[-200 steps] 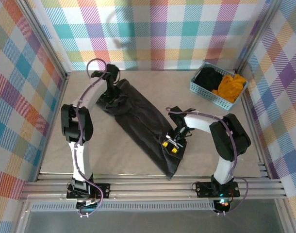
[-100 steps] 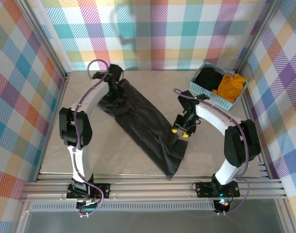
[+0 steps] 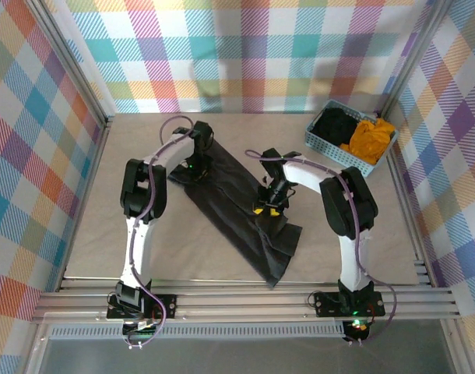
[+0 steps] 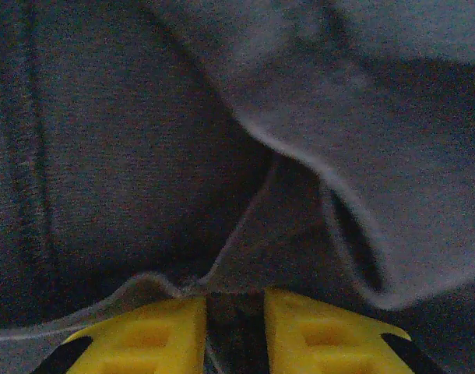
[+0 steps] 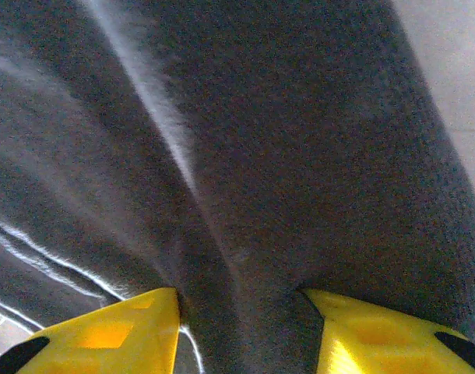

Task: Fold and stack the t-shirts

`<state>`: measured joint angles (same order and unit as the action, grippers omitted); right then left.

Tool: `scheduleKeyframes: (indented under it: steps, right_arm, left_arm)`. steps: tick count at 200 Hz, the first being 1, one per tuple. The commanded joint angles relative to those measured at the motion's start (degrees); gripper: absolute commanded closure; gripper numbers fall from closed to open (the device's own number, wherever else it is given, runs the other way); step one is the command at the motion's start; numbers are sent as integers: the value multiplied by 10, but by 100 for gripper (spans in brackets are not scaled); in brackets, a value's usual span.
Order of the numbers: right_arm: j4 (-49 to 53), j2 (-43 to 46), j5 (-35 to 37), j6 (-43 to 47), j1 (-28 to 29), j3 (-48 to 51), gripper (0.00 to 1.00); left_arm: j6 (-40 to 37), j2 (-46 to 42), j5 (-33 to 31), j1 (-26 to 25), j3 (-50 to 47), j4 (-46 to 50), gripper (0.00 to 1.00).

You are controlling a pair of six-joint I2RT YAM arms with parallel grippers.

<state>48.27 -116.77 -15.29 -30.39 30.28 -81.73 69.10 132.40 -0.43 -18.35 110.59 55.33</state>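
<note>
The left claw (image 4: 236, 305) is part open over an edge of the charcoal t-shirt (image 3: 230, 218), which lies spread under both claws. The right claw (image 5: 241, 312) has a thick fold between its tips. I think both must pull evenly and keep the cloth taut, so the fold lands straight.

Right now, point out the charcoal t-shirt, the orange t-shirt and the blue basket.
charcoal t-shirt (image 3: 226, 204): top external view, flat middle of the cloth.
orange t-shirt (image 3: 370, 139): top external view, middle of its crumpled heap.
blue basket (image 3: 331, 149): top external view, near side wall.
</note>
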Motion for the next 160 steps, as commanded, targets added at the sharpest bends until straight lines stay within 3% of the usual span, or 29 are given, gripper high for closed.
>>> scheduleKeyframes:
  steps: [1, 41, 71, 95, 125, 160]
  right_arm:
    - [23, 1, -12, 7, -1, 26, 54]
    - [-14, 9, -64, -57, -1, 64, 54]
    - [-85, 0, -125, -152, 0, 89, 54]
    - [-129, -3, -119, -227, 0, 94, 54]
    - [-120, -4, -89, -256, 0, 54, 54]
    - [-110, 82, -33, -252, -1, 72, 53]
  left_arm:
    - [-42, 55, 29, 0, 52, 2, 74]
    - [-79, 144, 66, -4, 166, -36, 76]
    - [-94, 234, 104, -13, 318, -76, 76]
    - [-82, 286, 120, -13, 395, -116, 74]
    - [-65, 292, 123, -3, 415, -190, 67]
    - [-102, 224, 85, 4, 455, -144, 48]
